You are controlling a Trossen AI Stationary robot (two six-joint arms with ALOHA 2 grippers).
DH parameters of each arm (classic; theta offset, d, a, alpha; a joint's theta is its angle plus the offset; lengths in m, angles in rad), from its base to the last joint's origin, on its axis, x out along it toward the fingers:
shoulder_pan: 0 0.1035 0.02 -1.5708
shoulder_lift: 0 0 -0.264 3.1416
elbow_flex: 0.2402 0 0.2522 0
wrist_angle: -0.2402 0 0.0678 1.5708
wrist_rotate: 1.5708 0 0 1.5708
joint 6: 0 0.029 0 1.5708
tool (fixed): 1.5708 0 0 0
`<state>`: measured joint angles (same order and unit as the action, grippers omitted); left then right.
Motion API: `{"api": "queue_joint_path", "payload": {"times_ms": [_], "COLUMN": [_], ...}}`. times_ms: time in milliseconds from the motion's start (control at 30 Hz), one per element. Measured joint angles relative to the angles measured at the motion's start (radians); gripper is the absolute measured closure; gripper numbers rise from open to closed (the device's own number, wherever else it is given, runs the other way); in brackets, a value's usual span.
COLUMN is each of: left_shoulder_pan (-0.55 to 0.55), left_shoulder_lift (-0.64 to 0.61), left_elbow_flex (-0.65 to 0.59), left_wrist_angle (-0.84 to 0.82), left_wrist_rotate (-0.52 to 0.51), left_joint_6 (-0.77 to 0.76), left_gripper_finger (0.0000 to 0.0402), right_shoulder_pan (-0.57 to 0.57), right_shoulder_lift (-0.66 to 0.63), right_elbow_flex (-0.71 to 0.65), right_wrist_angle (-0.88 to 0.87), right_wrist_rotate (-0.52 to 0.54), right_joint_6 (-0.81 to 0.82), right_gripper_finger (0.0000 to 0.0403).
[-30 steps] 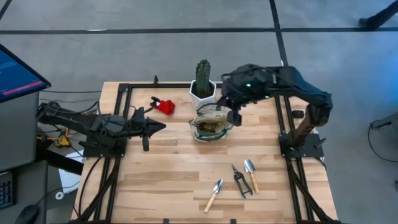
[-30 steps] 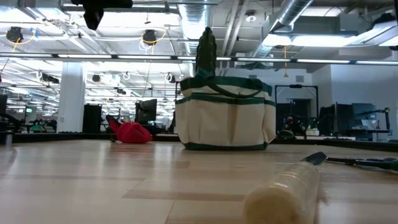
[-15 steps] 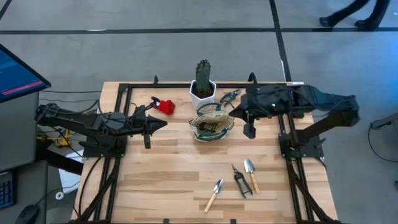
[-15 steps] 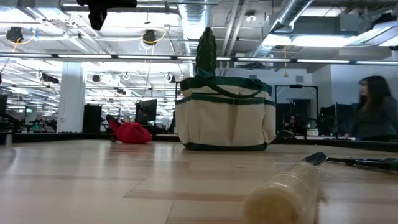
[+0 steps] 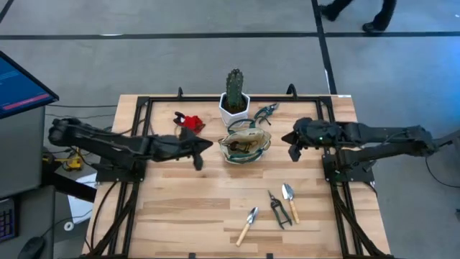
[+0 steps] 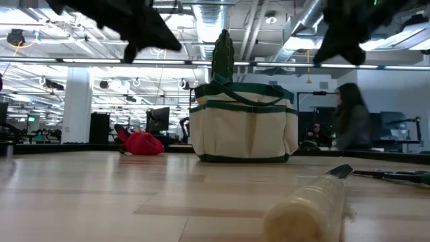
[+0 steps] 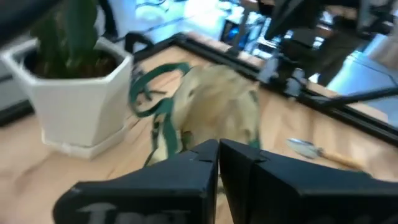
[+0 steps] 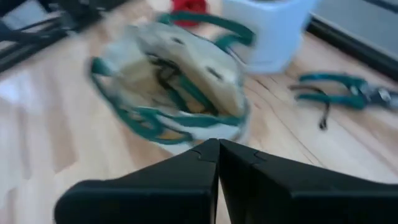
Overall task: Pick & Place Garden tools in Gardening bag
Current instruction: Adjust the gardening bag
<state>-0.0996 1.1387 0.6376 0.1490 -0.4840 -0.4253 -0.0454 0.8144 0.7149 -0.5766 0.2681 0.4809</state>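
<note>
Since the earlier frame, our right gripper [image 5: 294,153] had drawn back from over the gardening bag [image 5: 244,144] toward the worktop's right edge, uncovering green-handled shears [image 5: 265,111] near the far edge, beside the cactus pot [image 5: 234,108]. Our left gripper [image 5: 198,161] had advanced to just left of the bag. Both grippers were closed and held nothing. We saw the bag standing mid-worktop, the red and black cloth bundle toward the far left, and two trowels [image 5: 289,198] [image 5: 247,224] with dark shears [image 5: 277,208] near the front edge.
</note>
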Motion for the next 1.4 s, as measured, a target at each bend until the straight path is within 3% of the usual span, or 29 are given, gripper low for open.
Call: {"api": "queue_joint_path", "payload": {"times_ms": [200, 400, 667, 833, 933, 1100, 1400], "left_shoulder_pan": [0.058, 0.099, 0.153, 0.167, 0.166, 0.167, 0.167], "left_shoulder_lift": [0.118, 0.156, 0.161, 0.157, 0.157, 0.157, 0.157], "left_elbow_flex": [0.0, 0.0, -0.073, -0.161, -0.188, -0.193, -0.193], "left_wrist_angle": [0.029, 0.034, 0.039, 0.147, 0.206, 0.234, 0.234], "left_wrist_rotate": [-0.002, 0.0, 0.074, 0.156, 0.167, 0.166, 0.162], "left_joint_6": [-0.106, -0.163, -0.276, -0.345, -0.369, -0.368, -0.36], "left_gripper_finger": [0.0399, 0.0399, 0.0399, 0.0399, 0.0399, 0.0399, 0.0399], "right_shoulder_pan": [-0.082, -0.166, -0.254, -0.287, -0.282, -0.241, -0.143], "right_shoulder_lift": [0.026, 0.137, 0.314, 0.416, 0.467, 0.522, 0.533], "right_elbow_flex": [-0.149, -0.201, -0.247, -0.248, -0.248, -0.248, -0.247], "right_wrist_angle": [0.159, 0.252, 0.497, 0.59, 0.678, 0.788, 0.795], "right_wrist_rotate": [0.005, -0.003, -0.118, -0.187, -0.267, -0.299, -0.324], "right_joint_6": [0.036, 0.036, -0.009, -0.009, -0.001, 0.064, 0.138], "right_gripper_finger": [0.0403, 0.0403, 0.0403, 0.0403, 0.0403, 0.0403, 0.0403]}}
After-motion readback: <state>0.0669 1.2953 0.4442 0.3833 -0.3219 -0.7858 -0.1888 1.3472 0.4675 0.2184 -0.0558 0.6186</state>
